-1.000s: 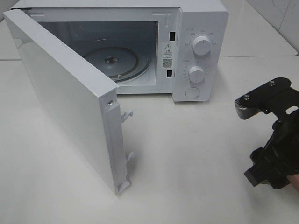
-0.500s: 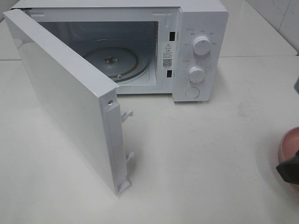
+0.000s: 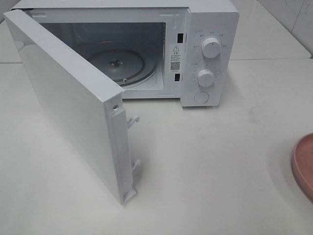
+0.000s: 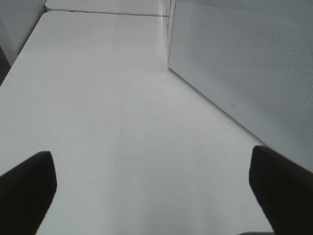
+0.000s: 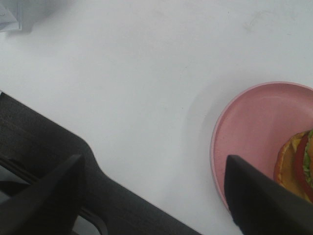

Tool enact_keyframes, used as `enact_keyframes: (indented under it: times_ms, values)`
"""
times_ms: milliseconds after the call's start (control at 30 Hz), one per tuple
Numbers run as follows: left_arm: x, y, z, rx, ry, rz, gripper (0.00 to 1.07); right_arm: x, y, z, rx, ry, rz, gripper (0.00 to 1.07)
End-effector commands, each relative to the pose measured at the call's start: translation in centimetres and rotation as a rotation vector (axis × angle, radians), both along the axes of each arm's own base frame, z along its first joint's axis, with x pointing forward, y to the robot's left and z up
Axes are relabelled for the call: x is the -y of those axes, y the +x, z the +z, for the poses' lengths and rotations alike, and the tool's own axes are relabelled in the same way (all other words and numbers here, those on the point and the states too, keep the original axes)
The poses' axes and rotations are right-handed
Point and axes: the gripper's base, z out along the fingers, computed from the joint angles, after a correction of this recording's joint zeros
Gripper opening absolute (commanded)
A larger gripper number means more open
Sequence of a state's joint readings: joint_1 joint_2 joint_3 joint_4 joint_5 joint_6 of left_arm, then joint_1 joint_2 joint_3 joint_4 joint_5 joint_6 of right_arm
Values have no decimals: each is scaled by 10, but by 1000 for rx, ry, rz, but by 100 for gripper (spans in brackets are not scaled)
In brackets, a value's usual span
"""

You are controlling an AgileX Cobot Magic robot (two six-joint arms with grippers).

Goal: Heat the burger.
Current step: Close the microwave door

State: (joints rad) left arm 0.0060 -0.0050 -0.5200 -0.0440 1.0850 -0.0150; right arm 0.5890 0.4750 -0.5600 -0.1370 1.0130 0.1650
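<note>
- The burger point(image 5: 297, 164) lies on a pink plate point(image 5: 244, 127) on the bench point(image 3: 220, 161): orange-brown bun edge, red layer and green lettuce, partly cropped.
- Right end effector point(image 5: 156, 196): spread wide, empty.
- Left end effector point(image 4: 156, 196): agape, empty.

Bright, even light fills all three views, and the white tabletop point(image 3: 220, 171) is close to washed out. The microwave door point(image 3: 68, 103) drops only a faint, soft shadow onto the tabletop toward 4 o'clock in the high view; the oven cavity point(image 3: 117, 54) is dimmer and bluish. Both wrist views are soft: the dark jaws are blurred at their edges, and the pink plate point(image 5: 254, 127) and burger point(image 5: 296, 164) at 4 o'clock lack crisp detail.
</note>
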Motion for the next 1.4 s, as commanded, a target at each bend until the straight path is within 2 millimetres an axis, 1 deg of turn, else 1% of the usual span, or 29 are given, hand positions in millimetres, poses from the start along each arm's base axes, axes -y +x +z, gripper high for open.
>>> enact_keyframes:
  times_ms: [33, 167, 233, 267, 333, 367, 433, 467, 533, 633, 700, 800, 833, 1400]
  values:
    - [0, -1, 0, 26, -3, -1, 100, 9, -13, -5, 73, 55, -17, 76]
    - [0, -1, 0, 26, -3, -1, 100, 15, -21, -7, 114, 77, -64, 76]
    - [0, -1, 0, 26, -3, -1, 100, 20, -30, -5, 172, 95, -114, 76]
    - [0, -1, 0, 26, -3, -1, 100, 20, -30, -5, 172, 95, -114, 76]
    - [0, -1, 0, 26, -3, -1, 100, 23, -41, -4, 239, 132, -170, 76]
    - [0, -1, 0, 26, -3, -1, 100, 23, -41, -4, 239, 132, -170, 76]
    - [0, -1, 0, 26, -3, -1, 100, 25, -49, -3, 287, 150, -219, 76]
    - [0, -1, 0, 26, -3, -1, 100, 25, -49, -3, 287, 150, -219, 76]
    - [0, -1, 0, 26, -3, -1, 100, 26, -55, -4, 323, 156, -255, 76]
    - [0, -1, 0, 26, -3, -1, 100, 27, -56, -4, 333, 158, -266, 76]
    - [0, -1, 0, 26, -3, -1, 100, 28, -63, -4, 380, 166, -317, 76]
    - [0, -1, 0, 26, -3, -1, 100, 28, -65, -5, 394, 168, -326, 76]
    - [0, -1, 0, 26, -3, -1, 100, 29, -70, -5, 424, 174, -346, 76]
    - [0, -1, 0, 25, -3, -2, 100, 29, -69, -5, 422, 175, -360, 75]
